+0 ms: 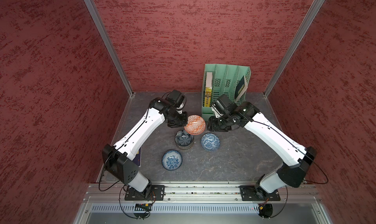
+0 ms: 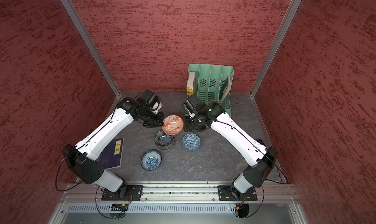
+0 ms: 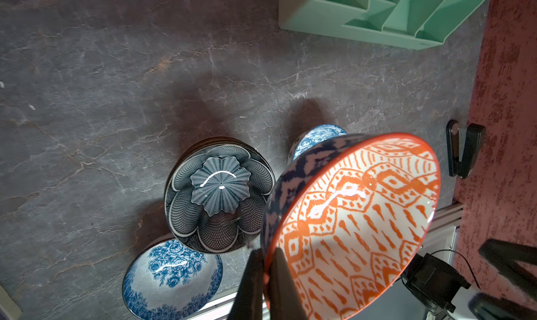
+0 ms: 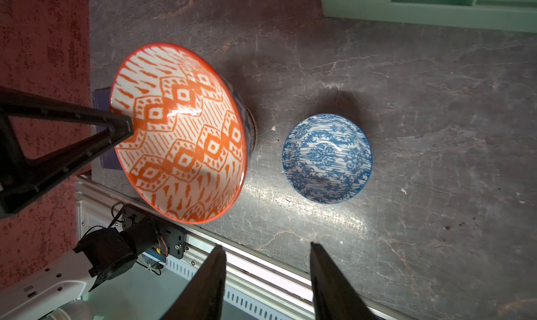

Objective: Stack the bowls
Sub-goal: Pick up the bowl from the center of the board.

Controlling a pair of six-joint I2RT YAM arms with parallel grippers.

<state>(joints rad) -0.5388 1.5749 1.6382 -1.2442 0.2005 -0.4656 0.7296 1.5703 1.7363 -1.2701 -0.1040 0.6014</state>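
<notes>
**Operator:** Report the layout, largest item first.

**Inspector:** Dark grey marbled table (image 1: pixel 234 162). A mint-green perforated plastic file rack (image 1: pixel 225 80) stands upright at its rear right.

**Operator:** Bowl positions and orientation?

**Inspector:** The orange geometric-patterned ceramic bowl (image 1: pixel 194 124) is raised off the table, over the rear edge of the stack topped by the dark flower-shaped bowl (image 1: pixel 184 140). Its mouth tilts toward the right arm. The blue-white scroll-patterned bowl (image 1: pixel 210 141) sits right of the stack and the blue-white floral bowl (image 1: pixel 172 160) in front. Both are upright.

**Operator:** End effectors?

**Inspector:** The left end effector (image 3: pixel 268 272) is clamped on the orange bowl's rim. The right end effector (image 4: pixel 267 246) stands parted and empty, near that bowl.
</notes>
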